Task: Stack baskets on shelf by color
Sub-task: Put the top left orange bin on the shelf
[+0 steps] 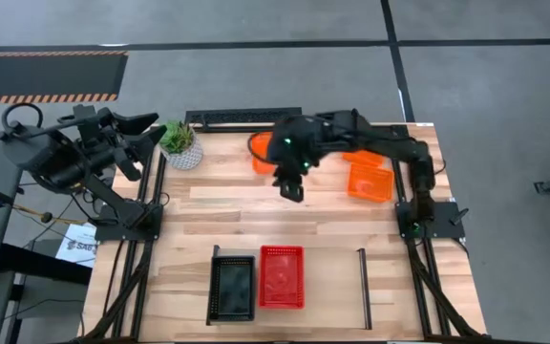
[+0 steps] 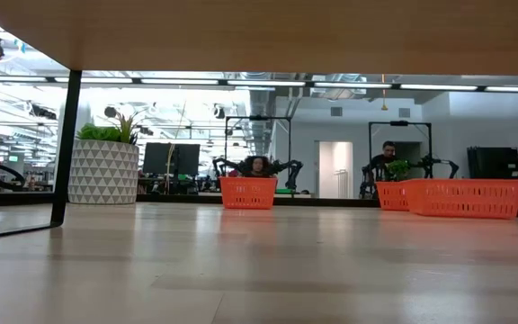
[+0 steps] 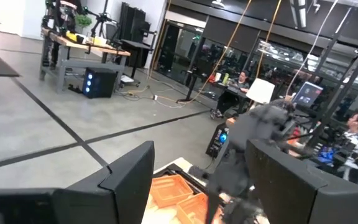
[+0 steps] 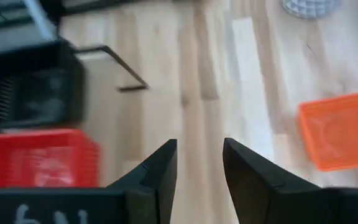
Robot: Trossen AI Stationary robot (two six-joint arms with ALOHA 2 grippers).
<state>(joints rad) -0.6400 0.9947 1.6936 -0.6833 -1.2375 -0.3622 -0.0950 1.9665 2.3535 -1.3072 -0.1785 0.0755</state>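
Note:
A black basket [image 1: 234, 287] and a red basket [image 1: 282, 277] stand side by side on the shelf [image 1: 332, 287] at the near edge, between its two black rails. One orange basket [image 1: 259, 153] stands at the far middle, partly under my right arm. Two more orange baskets [image 1: 370, 179] sit at the far right. My right gripper [image 1: 294, 188] hangs open above bare wood in the table's middle, slanting down, with nothing between its fingers [image 4: 199, 155]. My left gripper [image 1: 151, 134] is open, raised off the table's far left corner.
A potted plant [image 1: 181, 145] in a white patterned pot stands at the far left. The shelf's right third, next to the right rail [image 1: 362, 275], is bare wood. Black frame tubes run along both table sides. People and other benches show in the room beyond.

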